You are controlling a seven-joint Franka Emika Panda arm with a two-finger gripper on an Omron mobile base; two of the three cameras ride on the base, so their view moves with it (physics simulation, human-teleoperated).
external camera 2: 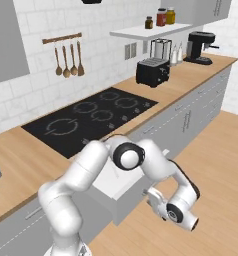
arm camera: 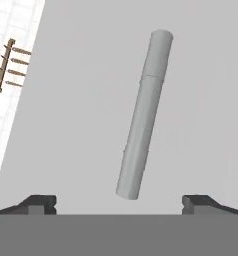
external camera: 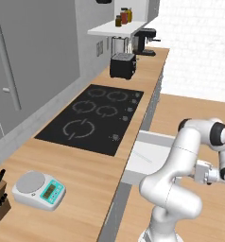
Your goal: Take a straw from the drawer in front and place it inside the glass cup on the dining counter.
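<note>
While the scale [external camera: 38, 189] sits at eight o'clock on the wood table [external camera: 93, 177], the black cooktop [external camera: 93, 116] lies centre, and the straw [external camera: 142, 158] rests in the open drawer [external camera: 150, 156] rightward; the pincer [arm camera: 119, 202] is spread before the bar handle [arm camera: 142, 115].

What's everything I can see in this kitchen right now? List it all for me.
drawer: one, white-grey inside, pulled open below the worktop.
straw: one, pale, thin, lying in the drawer.
drawer handle: one, grey bar, on a flat grey panel, close before the hand camera.
cooktop: one, black, set in the wood worktop.
toaster: one, black, beyond the cooktop.
coffee machine: one, black, far end of the worktop.
kitchen scale: one, white with teal panel, near end.
jars: three, dark, red and yellow, on the white shelf.
wooden utensils: three, hanging on the tiled wall.
gripper: one, dark fingertips, jaws wide open, empty.
</note>
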